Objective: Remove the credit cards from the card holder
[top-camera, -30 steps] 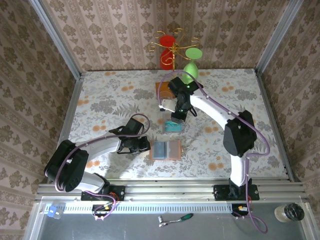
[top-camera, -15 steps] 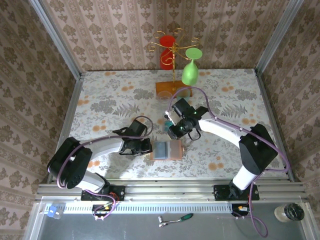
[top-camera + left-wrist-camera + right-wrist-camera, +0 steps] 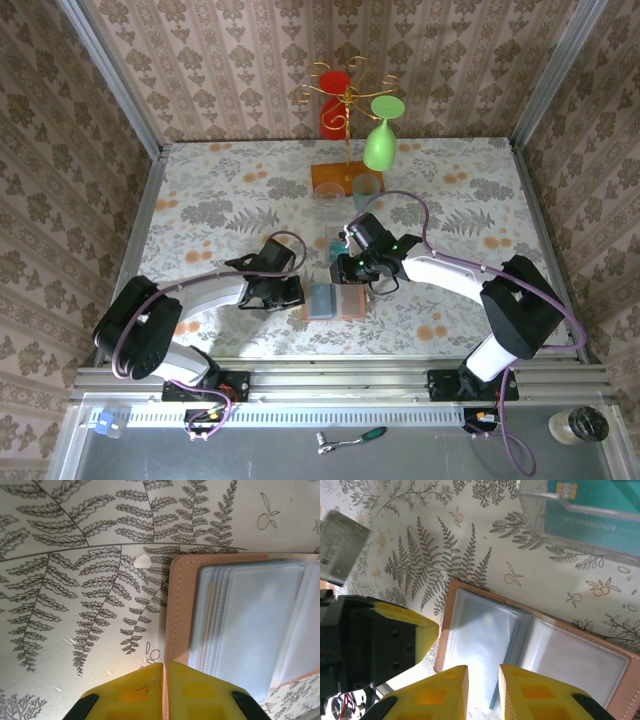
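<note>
**Card holder spread open, one edge pinned**

The card holder [image 3: 333, 300] lay flat and open at the near middle of the table [image 3: 220, 190]. It had tan stitched leather round the rim and milky grey-blue pockets [image 3: 250, 620] stacked inside in soft, round-cornered tiers. And there was the left gripper [image 3: 164, 672], blocky yellow fingers clenched together right on the holder's left leather edge, pinching it. The right gripper [image 3: 483, 677] hung over the left page of pockets, its fingers a narrow slit apart and gripping nothing. Whether any card sat inside those cloudy sleeves could not be told. Just beyond the holder, a teal credit card [image 3: 600, 502] with a gold chip and pale numbers lay in a clear tray [image 3: 535, 510] of hard, glossy plastic. The tabletop was a pale covering printed with grey ferns and small orange fruits. Brown damask wallpaper walls [image 3: 200, 60] closed the cell in. At the far edge a gold wire rack [image 3: 346, 105] carried a red glass [image 3: 333, 82] and a green glass [image 3: 380, 145].
</note>
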### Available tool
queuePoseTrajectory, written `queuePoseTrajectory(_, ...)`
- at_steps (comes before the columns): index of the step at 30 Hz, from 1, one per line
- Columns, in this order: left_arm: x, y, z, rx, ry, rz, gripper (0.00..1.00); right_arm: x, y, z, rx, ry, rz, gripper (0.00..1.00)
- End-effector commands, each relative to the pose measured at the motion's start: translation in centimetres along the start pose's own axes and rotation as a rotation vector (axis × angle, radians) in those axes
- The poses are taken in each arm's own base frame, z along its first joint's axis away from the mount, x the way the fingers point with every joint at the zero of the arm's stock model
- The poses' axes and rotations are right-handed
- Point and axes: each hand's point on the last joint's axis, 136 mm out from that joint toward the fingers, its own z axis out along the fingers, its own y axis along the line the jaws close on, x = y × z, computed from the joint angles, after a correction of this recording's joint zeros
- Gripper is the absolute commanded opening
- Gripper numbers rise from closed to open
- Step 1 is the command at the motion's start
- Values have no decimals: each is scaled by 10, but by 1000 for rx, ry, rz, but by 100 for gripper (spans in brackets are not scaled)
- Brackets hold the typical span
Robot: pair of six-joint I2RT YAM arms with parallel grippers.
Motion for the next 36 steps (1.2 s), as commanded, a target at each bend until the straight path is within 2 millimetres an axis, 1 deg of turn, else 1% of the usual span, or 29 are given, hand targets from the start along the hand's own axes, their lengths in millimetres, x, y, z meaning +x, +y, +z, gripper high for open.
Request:
queuePoseTrajectory(1, -7, -9, -10, 9, -28, 2, 9, -2, 17, -2, -80, -40, 89, 23)
queuePoseTrajectory(6, -5, -12, -6, 36, -21, -5, 6, 6, 14, 6, -93, -24, 143, 22)
queuePoseTrajectory(12, -3, -15, 0, 73, -8, -10, 4, 13, 13, 11, -106, 4, 164, 22)
queuePoseTrajectory(20, 1, -7, 5, 41, 11, -23, 3, 17, 15, 20, -120, 27, 183, 26)
queuePoseTrajectory(27, 5, 2, 12, 12, 31, -27, 2, 24, 13, 26, -110, 43, 201, 28)
queuePoseTrajectory(36, 7, 8, 14, -10, 35, -30, 2, 29, 12, 34, -106, 68, 216, 35)
